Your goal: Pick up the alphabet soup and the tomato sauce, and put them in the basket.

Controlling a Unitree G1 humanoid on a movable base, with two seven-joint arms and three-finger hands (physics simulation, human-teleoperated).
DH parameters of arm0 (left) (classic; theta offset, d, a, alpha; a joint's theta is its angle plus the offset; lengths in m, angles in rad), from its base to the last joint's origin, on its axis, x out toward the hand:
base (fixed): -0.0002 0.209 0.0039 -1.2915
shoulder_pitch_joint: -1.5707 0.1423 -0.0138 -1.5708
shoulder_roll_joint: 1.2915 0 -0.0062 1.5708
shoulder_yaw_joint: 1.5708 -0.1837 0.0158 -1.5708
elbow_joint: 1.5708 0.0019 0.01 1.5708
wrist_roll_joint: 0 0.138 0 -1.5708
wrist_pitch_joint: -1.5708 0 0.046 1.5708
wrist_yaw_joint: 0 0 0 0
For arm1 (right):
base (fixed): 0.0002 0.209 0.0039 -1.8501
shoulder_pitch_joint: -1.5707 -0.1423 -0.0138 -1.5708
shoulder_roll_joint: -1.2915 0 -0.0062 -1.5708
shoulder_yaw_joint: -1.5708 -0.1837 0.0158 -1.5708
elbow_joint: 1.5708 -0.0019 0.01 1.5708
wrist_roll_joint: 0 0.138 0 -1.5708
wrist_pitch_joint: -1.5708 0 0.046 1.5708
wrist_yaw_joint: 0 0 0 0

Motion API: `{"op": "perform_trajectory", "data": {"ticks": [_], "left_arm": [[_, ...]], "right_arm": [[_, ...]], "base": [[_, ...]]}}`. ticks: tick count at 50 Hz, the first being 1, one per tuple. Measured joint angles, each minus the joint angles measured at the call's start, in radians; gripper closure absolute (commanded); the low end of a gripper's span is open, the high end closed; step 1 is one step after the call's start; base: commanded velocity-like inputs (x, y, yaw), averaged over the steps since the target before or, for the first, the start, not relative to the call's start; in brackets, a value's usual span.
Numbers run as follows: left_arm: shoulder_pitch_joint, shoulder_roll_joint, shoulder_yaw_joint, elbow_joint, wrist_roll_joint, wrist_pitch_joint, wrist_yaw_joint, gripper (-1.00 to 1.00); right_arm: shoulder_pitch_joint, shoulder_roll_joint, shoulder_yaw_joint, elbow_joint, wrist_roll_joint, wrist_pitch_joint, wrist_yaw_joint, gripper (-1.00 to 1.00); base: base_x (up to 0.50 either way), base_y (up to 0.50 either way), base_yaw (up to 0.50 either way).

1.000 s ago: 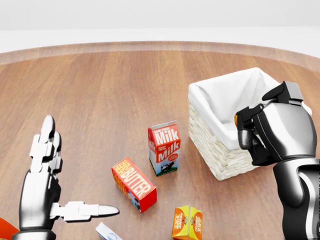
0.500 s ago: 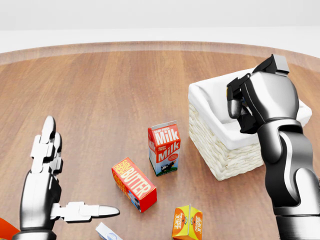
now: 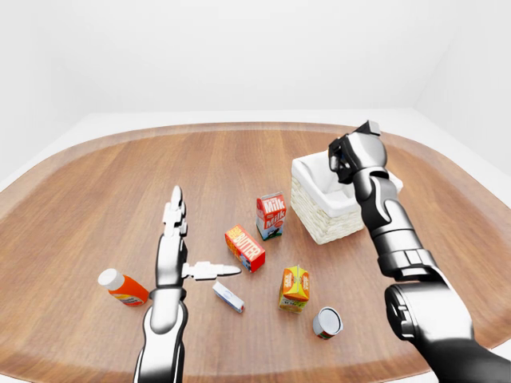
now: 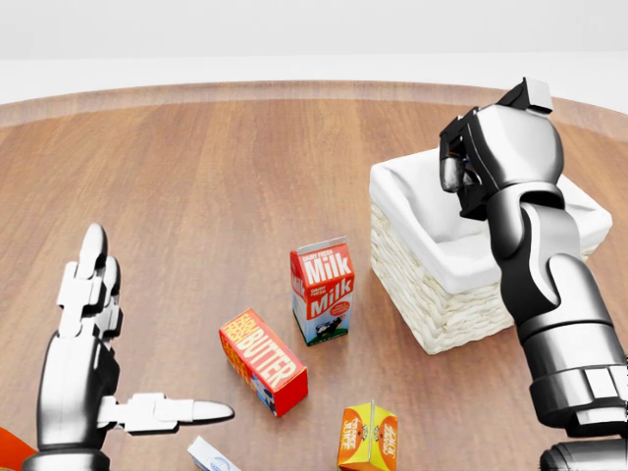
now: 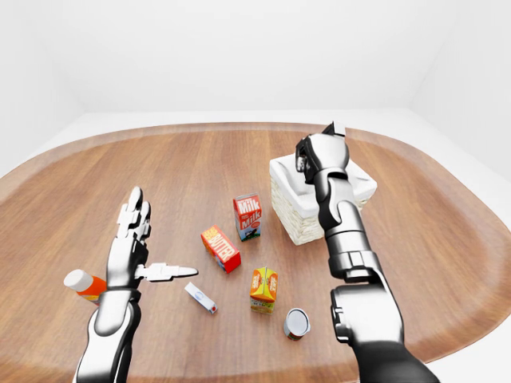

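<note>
One can (image 3: pixel 326 322) with a silver top lies near the bottom of the left-eye view, close to the table's near edge; its label is too small to read. The white-lined wicker basket (image 4: pixel 422 294) stands at the right of the head view. My right hand (image 4: pixel 466 172) hangs over the basket's far side with its fingers curled into a fist, and whatever is inside the fist is hidden. A second can shows nowhere. At the lower left my left hand (image 4: pixel 147 339) is open, fingers straight up and thumb pointing right, holding nothing.
A milk carton (image 4: pixel 322 289), a butter box (image 4: pixel 263 360) and an orange juice carton (image 4: pixel 368 437) stand left of and below the basket. A small white-and-blue box (image 3: pixel 228 297) and an orange bottle (image 3: pixel 121 287) lie by my left hand.
My right hand has risen from beside the basket's near right wall to above its opening. An orange sliver seen between its fingers a second ago no longer shows. The left hand stayed still.
</note>
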Motion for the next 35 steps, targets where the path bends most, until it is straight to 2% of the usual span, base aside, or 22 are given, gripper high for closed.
{"op": "perform_trajectory", "data": {"ticks": [16, 35], "left_arm": [[0.000, 0.001, 0.000, 0.001, 0.000, 0.000, 0.000, -1.00], [0.004, 0.000, -0.004, 0.002, 0.005, 0.000, 0.001, -1.00]], "right_arm": [[-0.155, -0.005, 0.042, 0.341, 0.006, -0.039, -0.140, 1.00], [-0.247, 0.012, 0.071, 0.536, 0.001, -0.049, -0.215, 1.00]], "base": [[0.00, 0.00, 0.00], [0.00, 0.00, 0.00]]}}
